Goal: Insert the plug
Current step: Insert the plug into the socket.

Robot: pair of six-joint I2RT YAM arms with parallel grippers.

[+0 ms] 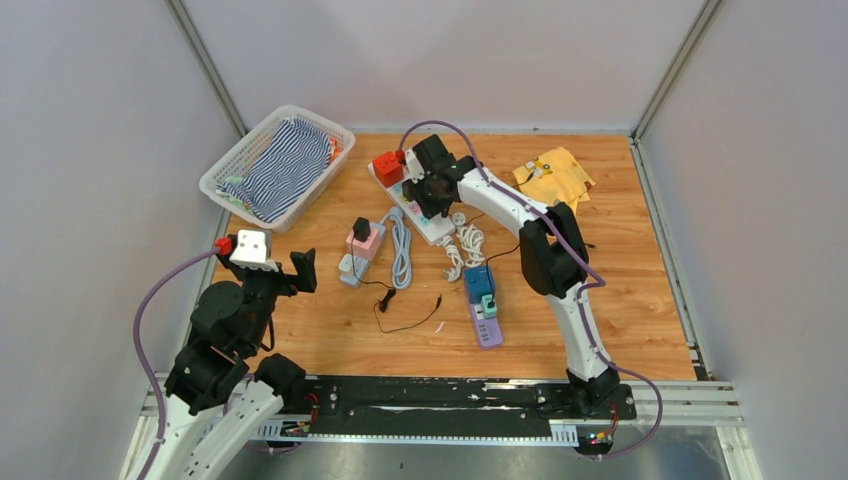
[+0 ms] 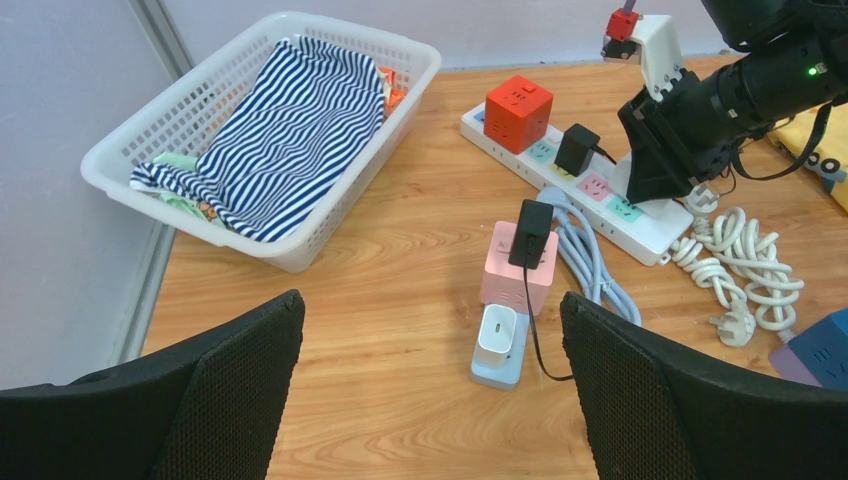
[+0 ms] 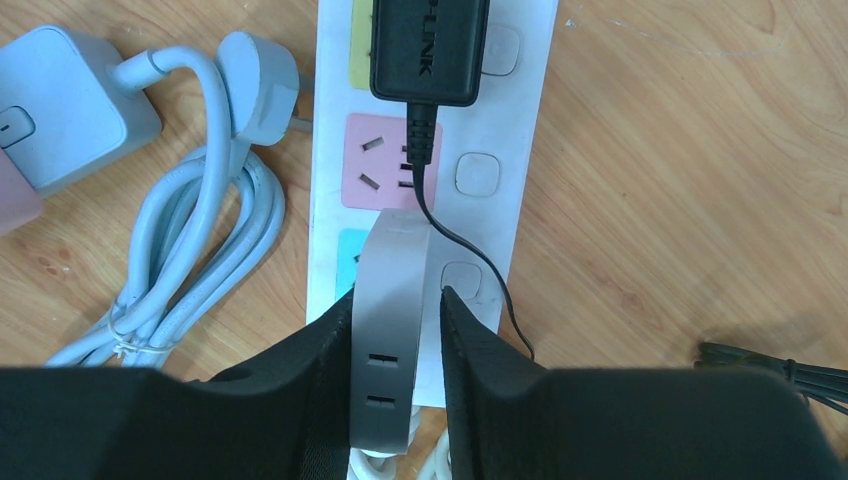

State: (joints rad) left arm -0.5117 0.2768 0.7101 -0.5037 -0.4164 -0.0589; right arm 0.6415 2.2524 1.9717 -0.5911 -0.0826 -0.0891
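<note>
A white plug (image 3: 392, 320) stands upright over the teal socket (image 3: 350, 268) of the white power strip (image 3: 530, 120), between the fingers of my right gripper (image 3: 395, 300). The left finger lies against the plug. A thin gap shows between the plug and the right finger, so the jaws are slightly open around it. A black adapter (image 3: 430, 50) sits in the strip further along, past a free pink socket (image 3: 380, 160). From above, the right gripper (image 1: 432, 200) is over the strip (image 1: 425, 225). My left gripper (image 2: 430, 305) is wide open and holds nothing, raised at the near left.
A white basket (image 1: 222, 190) with striped cloth stands at the far left. A red cube socket (image 1: 388, 167) sits on the strip's far end. A pink cube socket (image 1: 364, 242), a coiled white cord (image 1: 462, 245), a blue and purple strip (image 1: 483, 305) and a yellow cloth (image 1: 555, 175) lie around.
</note>
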